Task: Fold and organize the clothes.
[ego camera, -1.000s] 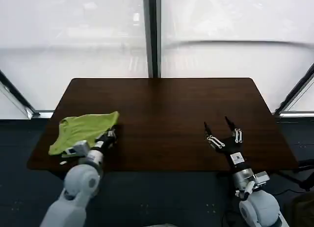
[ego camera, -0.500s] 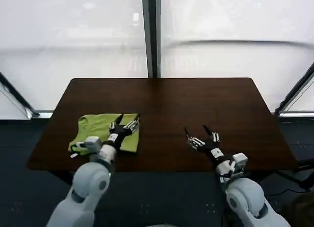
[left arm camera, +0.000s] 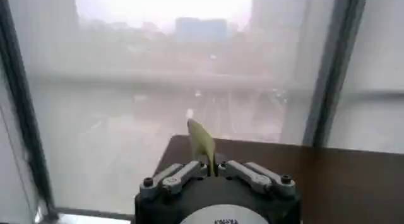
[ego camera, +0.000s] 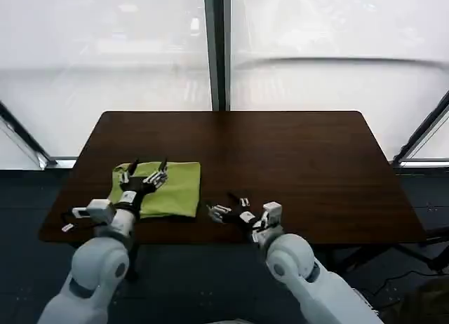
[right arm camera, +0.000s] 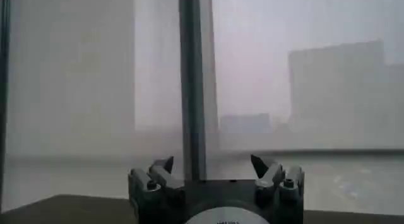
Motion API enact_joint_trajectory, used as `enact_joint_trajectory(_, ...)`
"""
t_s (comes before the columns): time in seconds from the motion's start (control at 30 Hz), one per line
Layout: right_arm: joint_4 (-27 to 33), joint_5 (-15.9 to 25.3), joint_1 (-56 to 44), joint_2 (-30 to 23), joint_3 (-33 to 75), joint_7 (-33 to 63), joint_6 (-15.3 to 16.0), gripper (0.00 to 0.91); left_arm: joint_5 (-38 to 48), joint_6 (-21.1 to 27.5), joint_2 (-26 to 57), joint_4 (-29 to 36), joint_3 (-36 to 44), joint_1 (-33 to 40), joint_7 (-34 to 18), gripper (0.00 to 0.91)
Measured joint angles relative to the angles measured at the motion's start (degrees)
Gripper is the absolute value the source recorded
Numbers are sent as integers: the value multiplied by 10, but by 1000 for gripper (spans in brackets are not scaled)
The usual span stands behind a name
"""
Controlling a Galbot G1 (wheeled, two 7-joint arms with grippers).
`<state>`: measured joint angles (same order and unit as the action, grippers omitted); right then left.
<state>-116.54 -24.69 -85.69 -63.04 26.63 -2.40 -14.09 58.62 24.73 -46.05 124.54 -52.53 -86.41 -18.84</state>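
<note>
The lime yellow-green T-shirt (ego camera: 179, 191) lies as a flat folded rectangle on the near left part of the dark table (ego camera: 295, 156). My left gripper (ego camera: 146, 171) sits over the shirt's left half, pointing toward the window. In the left wrist view its fingers (left arm camera: 183, 173) meet at the middle, and a thin strip of the yellow-green cloth (left arm camera: 201, 140) stands up between them. My right gripper (ego camera: 226, 206) hovers near the table's front edge, just right of the shirt and apart from it. It is open, and in the right wrist view the right gripper (right arm camera: 213, 163) holds nothing.
Large frosted windows with a dark centre pillar (ego camera: 218, 50) stand behind the table. The table's middle and right side are bare wood. Its front edge runs just under both wrists.
The shirt went from a lifted heap at the left edge to a flat folded rectangle farther right. My left gripper swung right, then back left. My right gripper moved steadily left toward the shirt.
</note>
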Motion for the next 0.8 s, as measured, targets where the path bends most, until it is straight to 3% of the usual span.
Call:
enact_joint_trajectory(0.07, 1, -2, 2, 0, 0, 0, -1, 878, -36, -6, -47, 0, 77, 22, 0, 0)
enact_joint_trajectory(0.2, -8, 0, -15, 0, 13, 1, -2, 878, -126, -23, -182, -73, 240, 76, 4, 0)
enact_joint_trajectory(0.33, -22, 15, -48, -4, 33, 1, -3, 878, -172, -28, -273, -126, 339, 126, 1, 0)
enact_joint_trajectory(0.37, -25, 19, -55, -5, 36, 1, -2, 878, -178, -27, -282, -126, 352, 130, 2, 878)
enact_joint_trajectory(0.47, -30, 27, -59, -6, 33, 1, 5, 878, -192, -26, -288, -104, 361, 133, 14, 878)
enact_joint_trajectory(0.63, -41, -10, -44, 12, 8, 19, 85, 878, -224, -41, -259, -36, 341, 116, 51, 878)
enact_joint_trajectory(0.8, -46, -107, 23, 27, -61, 63, 239, 878, -252, -55, -214, -12, 297, 94, 51, 878)
